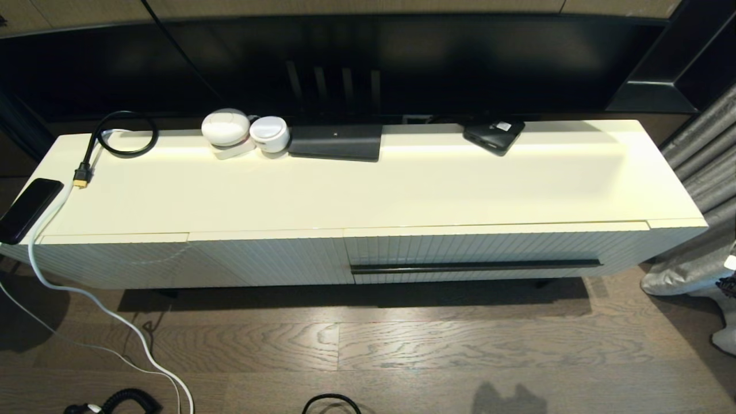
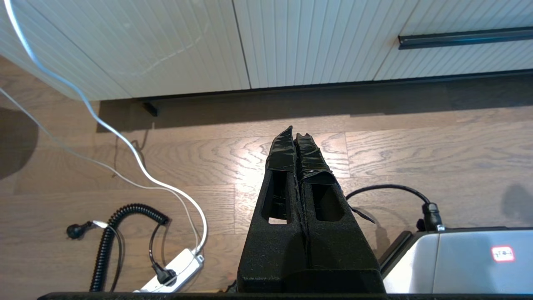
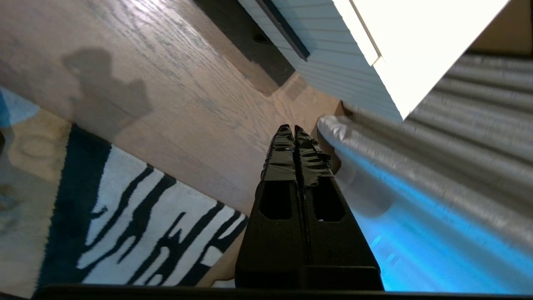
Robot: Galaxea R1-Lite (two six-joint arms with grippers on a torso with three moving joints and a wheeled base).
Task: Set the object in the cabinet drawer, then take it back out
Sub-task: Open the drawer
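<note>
Overhead, the head view showed a long cream cabinet point(image 1: 368, 190) standing on a wood floor point(image 1: 402, 345). The cabinet drawer point(image 1: 494, 253) occupied the right half of the ribbed front and was fully closed, its thin black handle point(image 1: 476, 267) running along the lower part of the panel. On the cabinet top, near the back edge, sat two white rounded items point(image 1: 244, 133) touching each other, a flat black box point(image 1: 336, 142) just beside them, and a small black device point(image 1: 494, 135) further right. A black phone point(image 1: 29, 208) lay at the far left end, with a coiled black cable point(image 1: 123, 135) behind it. A white cord point(image 1: 103, 310) hung from the left end down to the floor. Only a sliver of the right arm appeared in this view, at the right edge.

Next, the left wrist view showed the left gripper point(image 2: 295, 135) clenched, fingers pressed together and holding nothing, above the floor and well apart from the cabinet front. A white power strip point(image 2: 175, 271) and a coiled black cord point(image 2: 112, 233) lay on the floor nearby.

Finally, the right wrist view showed the right gripper point(image 3: 293, 131) likewise clenched and empty, above the floor just beside a grey curtain point(image 3: 437, 166), near the cabinet's right end. A black-and-white rug point(image 3: 137, 233) lay below it.
</note>
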